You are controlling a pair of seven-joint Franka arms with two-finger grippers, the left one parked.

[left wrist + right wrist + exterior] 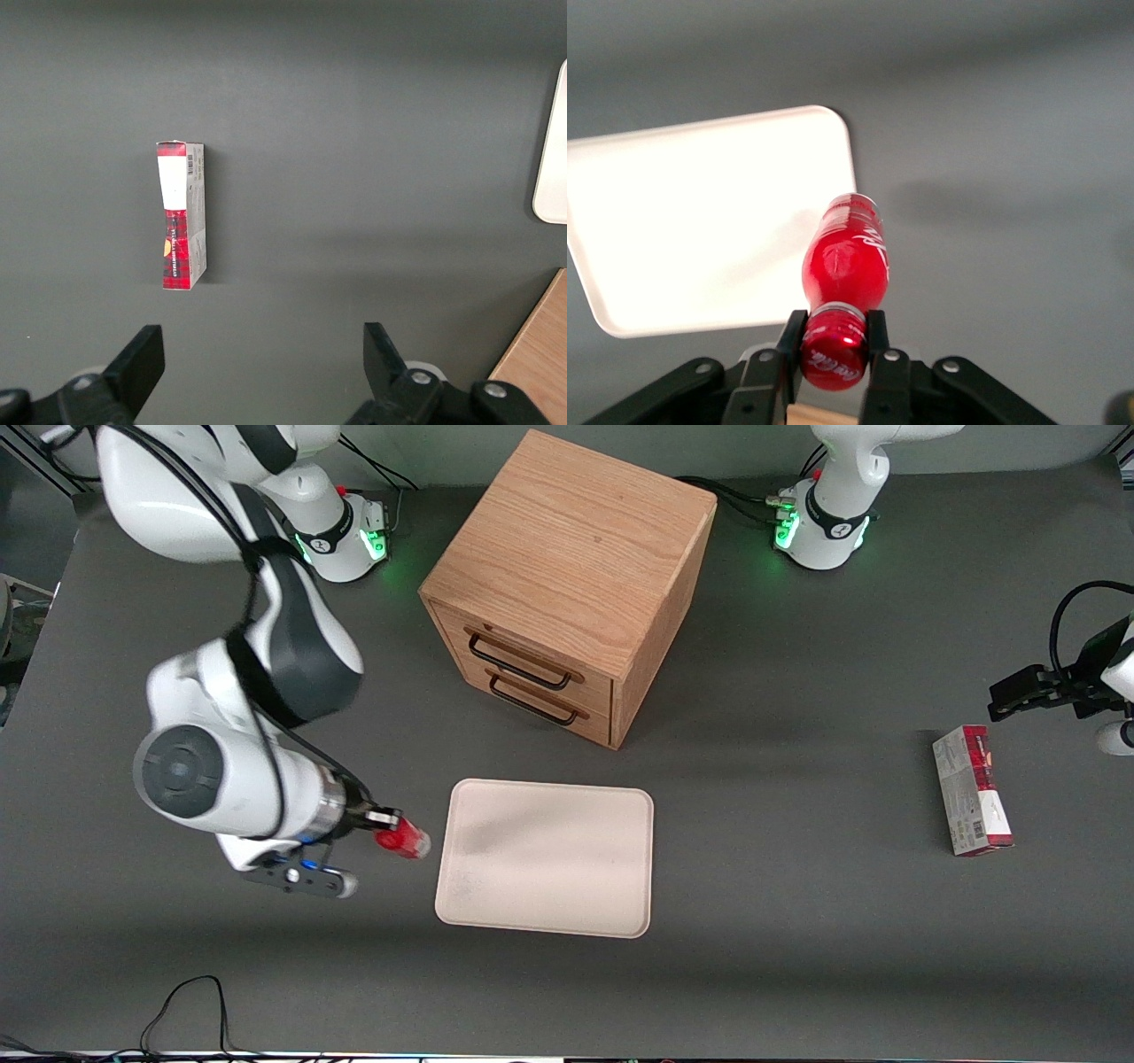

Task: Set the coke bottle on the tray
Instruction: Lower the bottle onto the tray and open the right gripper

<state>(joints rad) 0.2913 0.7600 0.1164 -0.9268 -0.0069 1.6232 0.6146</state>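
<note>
A small red coke bottle hangs above the table just beside the tray's short edge at the working arm's end. My right gripper is shut on its red cap, one black finger on each side of the cap, and the bottle's body points away from the fingers. The cream tray lies flat on the grey table, nearer to the front camera than the wooden drawer cabinet. Nothing lies on the tray.
The wooden cabinet has two drawers with black handles facing the tray. A red-and-grey carton lies toward the parked arm's end of the table. Black cables run along the table's front edge.
</note>
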